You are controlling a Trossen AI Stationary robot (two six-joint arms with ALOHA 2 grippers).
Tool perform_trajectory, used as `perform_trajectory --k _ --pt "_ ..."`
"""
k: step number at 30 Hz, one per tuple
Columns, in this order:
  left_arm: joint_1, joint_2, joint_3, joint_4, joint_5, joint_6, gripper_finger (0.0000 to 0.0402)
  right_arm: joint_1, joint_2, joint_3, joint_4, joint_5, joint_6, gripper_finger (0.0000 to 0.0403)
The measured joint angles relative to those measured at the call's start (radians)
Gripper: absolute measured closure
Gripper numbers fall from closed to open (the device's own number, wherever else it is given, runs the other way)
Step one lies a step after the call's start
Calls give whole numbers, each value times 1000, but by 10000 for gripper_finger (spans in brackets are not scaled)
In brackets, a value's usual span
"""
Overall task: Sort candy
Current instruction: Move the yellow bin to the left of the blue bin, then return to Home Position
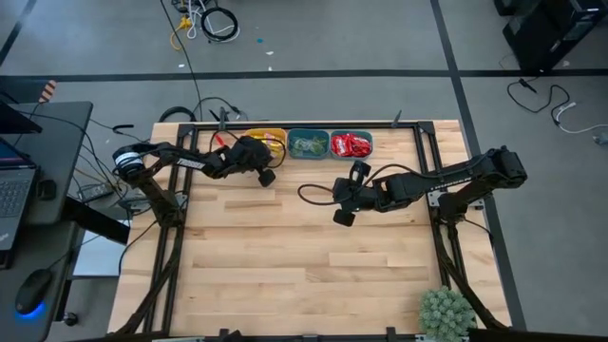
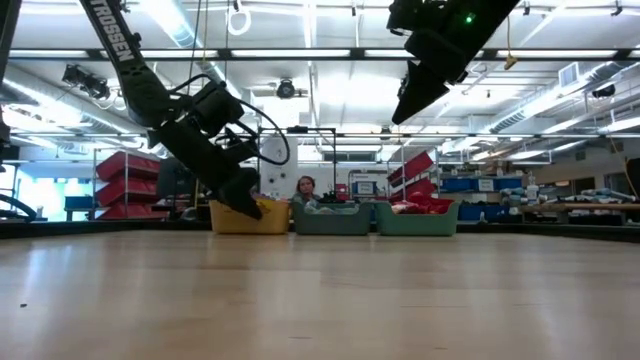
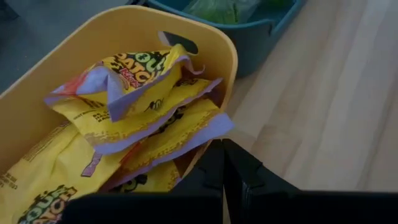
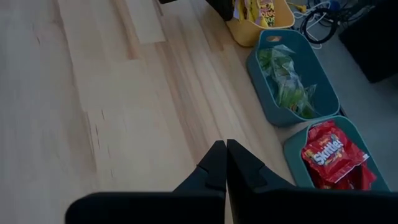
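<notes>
Three bins stand in a row at the table's far edge. The yellow bin holds yellow candy packets. The middle teal bin holds pale green packets. The right teal bin holds red packets. My left gripper is shut and empty, just over the yellow bin's near rim. My right gripper is shut and empty, raised above bare table in front of the red bin.
A black cable loops from my right arm above the table. Bare wooden tabletop stretches toward the near edge. A green plant sits at the near right corner. A person shows behind the bins in the low view.
</notes>
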Motion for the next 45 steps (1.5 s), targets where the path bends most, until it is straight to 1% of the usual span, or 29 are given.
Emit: perform_trajectory --k 3,5,7,9,13,18,21,23,26,31,34,39,42,45 --pt "0 -4 0 -1 16 0 402 0 0 -3 9 0 -58 403" --pt "-3 -25 0 -4 51 0 402 0 -5 -26 49 -1 -116 403" --pt "-12 -61 0 0 89 0 402 -5 -17 -61 116 -26 -162 403" --pt "-24 -97 0 6 117 1 402 -15 -40 -118 225 -73 -215 403" --pt "-35 -178 -17 53 188 21 402 -48 -95 -262 478 -212 -295 403" --pt "-35 -248 -92 165 270 4 402 -121 -178 -462 774 -343 -346 403" --pt "-35 -276 -141 232 294 -3 402 -178 -236 -573 935 -424 -354 403" --pt "-35 -287 -168 265 308 -11 401 -213 -276 -638 1023 -441 -357 403" --pt "-35 -302 -197 322 318 -29 401 -248 -330 -725 1127 -438 -366 403" --pt "-36 -304 -235 402 341 -41 401 -252 -428 -864 1297 -393 -406 403" --pt "-36 -307 -244 418 351 -53 401 -249 -497 -948 1353 -399 -408 403" --pt "-36 -318 -244 418 392 -55 401 -248 -623 -1057 1350 -423 -377 403" --pt "-36 -351 -244 404 402 -55 401 -249 -698 -1061 1242 -426 -367 403" --pt "-36 -400 -246 398 403 -55 401 -250 -756 -1062 1171 -426 -366 403"
